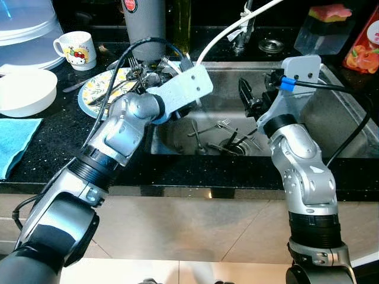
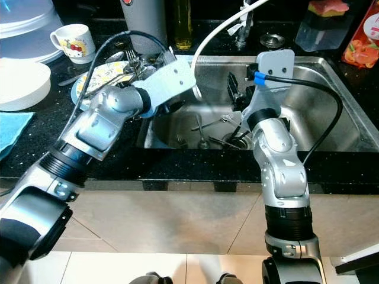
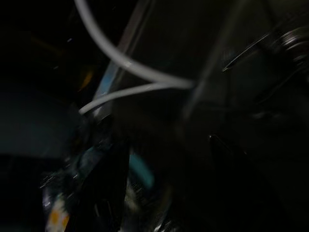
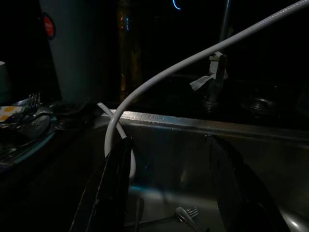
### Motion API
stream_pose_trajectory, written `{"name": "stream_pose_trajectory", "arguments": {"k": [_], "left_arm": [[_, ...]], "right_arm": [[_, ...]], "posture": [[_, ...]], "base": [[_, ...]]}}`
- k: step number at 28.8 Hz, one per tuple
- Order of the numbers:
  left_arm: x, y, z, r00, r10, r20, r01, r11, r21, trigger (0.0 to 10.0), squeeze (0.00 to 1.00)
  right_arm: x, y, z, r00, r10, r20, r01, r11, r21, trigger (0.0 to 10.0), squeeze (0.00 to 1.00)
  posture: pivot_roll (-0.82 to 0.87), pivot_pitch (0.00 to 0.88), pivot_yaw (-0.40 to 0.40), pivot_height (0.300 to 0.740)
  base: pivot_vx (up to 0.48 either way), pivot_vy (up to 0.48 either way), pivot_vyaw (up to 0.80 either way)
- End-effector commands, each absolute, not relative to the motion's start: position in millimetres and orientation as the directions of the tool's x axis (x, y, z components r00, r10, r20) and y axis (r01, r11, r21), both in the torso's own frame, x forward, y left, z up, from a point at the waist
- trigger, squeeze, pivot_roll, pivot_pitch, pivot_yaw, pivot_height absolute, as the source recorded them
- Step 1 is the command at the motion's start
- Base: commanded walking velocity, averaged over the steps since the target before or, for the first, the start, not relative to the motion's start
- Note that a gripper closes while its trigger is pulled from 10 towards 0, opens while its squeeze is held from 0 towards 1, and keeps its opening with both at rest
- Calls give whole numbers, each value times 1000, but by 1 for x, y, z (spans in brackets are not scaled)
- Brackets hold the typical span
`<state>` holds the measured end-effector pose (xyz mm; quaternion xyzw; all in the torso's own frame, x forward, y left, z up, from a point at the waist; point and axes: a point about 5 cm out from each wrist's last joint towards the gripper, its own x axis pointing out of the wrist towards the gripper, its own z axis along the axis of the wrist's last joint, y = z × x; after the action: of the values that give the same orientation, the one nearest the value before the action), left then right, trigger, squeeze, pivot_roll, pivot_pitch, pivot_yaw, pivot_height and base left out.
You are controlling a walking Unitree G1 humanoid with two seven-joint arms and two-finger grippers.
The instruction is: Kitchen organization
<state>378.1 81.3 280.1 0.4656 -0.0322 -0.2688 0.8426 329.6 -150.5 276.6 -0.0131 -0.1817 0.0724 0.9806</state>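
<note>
Several forks (image 1: 222, 139) lie around the drain at the bottom of the steel sink (image 1: 331, 112). A flower-patterned plate (image 1: 98, 89) sits on the black counter at the sink's left rim, with more cutlery (image 1: 139, 74) piled on it. My left gripper (image 1: 180, 112) reaches over that rim next to the plate, mostly hidden under its white camera mount; the left wrist view is dark and blurred. My right gripper (image 1: 249, 97) hangs open over the middle of the sink, above the forks, with nothing between its fingers (image 4: 116, 183).
A white hose (image 1: 231, 29) arcs from the faucet (image 1: 243, 35) into the sink. On the left counter are a cartoon mug (image 1: 77, 48), white bowl (image 1: 23, 89), blue cloth (image 1: 15, 139) and clear lid (image 1: 26, 29). Behind stand a grey canister (image 1: 145, 21), sponge holder (image 1: 325, 26) and red carton (image 1: 364, 47).
</note>
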Motion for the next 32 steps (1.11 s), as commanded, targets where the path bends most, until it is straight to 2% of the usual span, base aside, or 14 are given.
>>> {"name": "stream_pose_trajectory", "arguments": {"k": [1,7,10,11,12,13,16,26,31,32], "left_arm": [[380,86,277,866,-457,-205,404,394,826,9843,0],[385,89,270,894,-409,-182,346,373,861,10000,0],[387,90,264,897,-394,-199,361,396,844,9529,0],[388,90,264,901,-389,-193,351,390,851,8784,0],[389,90,264,904,-384,-188,343,389,855,6824,0],[389,90,264,904,-384,-188,343,389,855,6824,0],[393,92,262,918,-365,-155,295,366,882,0,0],[397,96,265,938,-339,-77,208,372,905,0,0],[399,94,284,940,-338,50,98,406,909,0,0],[400,94,289,941,-327,91,57,416,907,2902,0]], "right_arm": [[330,-149,274,924,148,353,-141,989,-46,10000,0],[330,-149,275,923,148,355,-141,989,-46,10000,0],[330,-150,275,923,145,356,-138,989,-46,10000,0],[330,-150,275,923,144,355,-137,990,-46,10000,0],[329,-151,275,924,144,355,-136,990,-46,10000,0],[329,-151,275,924,144,355,-136,990,-46,10000,0],[329,-151,275,924,142,354,-134,990,-45,10000,0],[330,-152,276,925,138,354,-132,990,-42,10000,0],[330,-152,276,925,139,354,-133,990,-41,10000,0],[330,-152,276,925,139,354,-133,990,-41,10000,0]], "posture": [[73,73,47,740],[72,73,47,740],[65,80,47,740],[65,80,47,740],[65,80,47,740],[65,80,47,740],[65,88,48,740],[64,96,46,740],[65,95,45,740],[65,95,44,740]], "base": [[0,0,0],[0,0,0],[0,0,0],[0,0,0],[0,0,0],[0,0,0],[0,0,0],[0,0,0],[0,0,0],[0,0,0]]}}
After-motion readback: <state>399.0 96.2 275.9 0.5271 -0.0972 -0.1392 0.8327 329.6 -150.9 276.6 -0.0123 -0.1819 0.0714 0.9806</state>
